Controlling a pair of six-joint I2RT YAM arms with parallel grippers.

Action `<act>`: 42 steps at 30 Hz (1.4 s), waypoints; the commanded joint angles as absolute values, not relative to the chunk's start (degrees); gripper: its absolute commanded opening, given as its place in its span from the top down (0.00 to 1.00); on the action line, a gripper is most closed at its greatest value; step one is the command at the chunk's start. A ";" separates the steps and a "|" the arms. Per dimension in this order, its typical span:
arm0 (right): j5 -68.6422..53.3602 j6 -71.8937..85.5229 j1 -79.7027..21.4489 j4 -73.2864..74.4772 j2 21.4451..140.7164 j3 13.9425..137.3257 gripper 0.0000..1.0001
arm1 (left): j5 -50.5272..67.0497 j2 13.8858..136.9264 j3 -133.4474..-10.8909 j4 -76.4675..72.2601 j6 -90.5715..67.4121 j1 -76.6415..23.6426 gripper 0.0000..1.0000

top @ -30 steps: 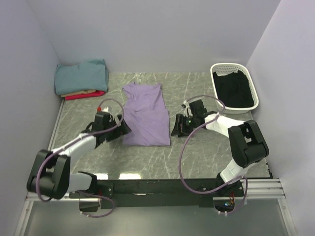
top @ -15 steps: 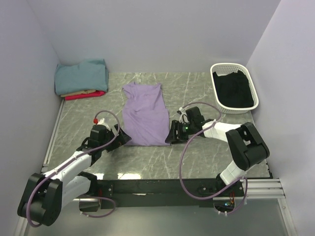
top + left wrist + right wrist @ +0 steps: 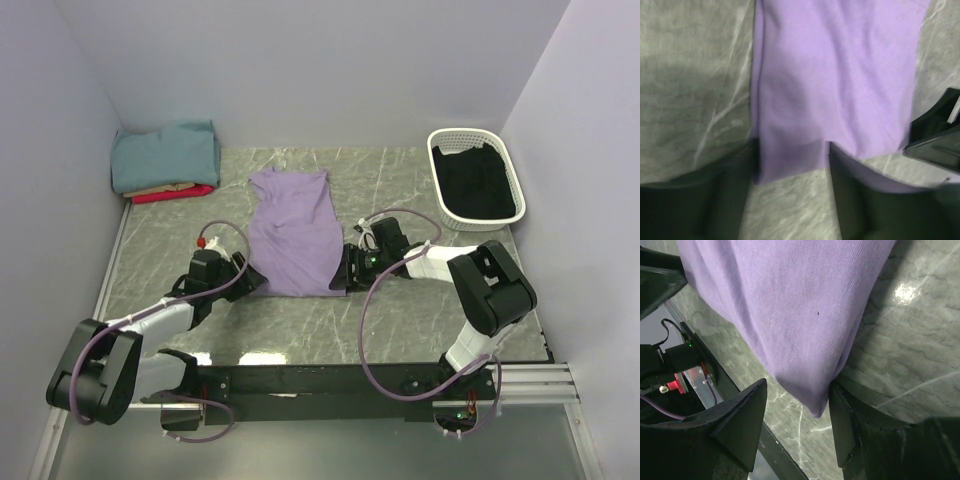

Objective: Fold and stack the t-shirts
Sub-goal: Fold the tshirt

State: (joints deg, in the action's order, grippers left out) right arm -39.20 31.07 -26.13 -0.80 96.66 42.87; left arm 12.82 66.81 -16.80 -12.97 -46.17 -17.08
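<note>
Lying lengthwise on the grey marbled surface (image 3: 430, 310), the purple shirt (image 3: 295, 230) is folded into a long, narrow panel with one short end toward the arm bases. The cloth is mostly flat, with a few soft creases running along it.

At the near left corner of the purple shirt sits the left claw (image 3: 250, 272), low against the surface. In the left wrist view its two dark fingers (image 3: 720, 195) stand spread, one on each side of the shirt's corner (image 3: 790, 160), and the hem edge lies in the gap between them. The fingers are not pressed onto the cloth.

At the near right corner of the purple shirt sits the right claw (image 3: 345, 270), also low. In the right wrist view its fingers (image 3: 740, 425) are spread too, with the shirt's corner (image 3: 810, 390) between them and the cloth not pinched. Each wrist view catches part of the other arm across the purple shirt.

Beyond the purple shirt and to its left, in the far corner, is a stack of folded shirts: a teal shirt (image 3: 165, 153) on top, a tan shirt (image 3: 150, 188) under it, and a red shirt (image 3: 175, 195) at the bottom. This stack is well apart from the purple shirt.

Beyond the purple shirt and to its right stands a white basket (image 3: 463, 133) holding black cloth (image 3: 478, 185).
</note>
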 commanded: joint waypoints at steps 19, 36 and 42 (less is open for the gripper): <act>-40.17 30.76 -27.16 -0.45 87.12 37.01 1.00 | 16.96 57.67 -21.88 8.32 -45.97 -20.04 0.99; -24.98 35.07 -39.20 28.64 47.56 38.30 1.00 | 8.88 36.21 -42.43 47.63 -59.77 -30.15 0.99; -15.66 30.34 -39.03 30.85 53.58 46.30 1.00 | 3.26 44.71 -51.85 48.17 -55.29 -30.23 0.99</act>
State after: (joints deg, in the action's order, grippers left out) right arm -23.88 33.58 -39.03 28.80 49.21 40.36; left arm 8.84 39.48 -47.64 45.93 -57.87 -30.15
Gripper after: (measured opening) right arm 0.017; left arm 0.031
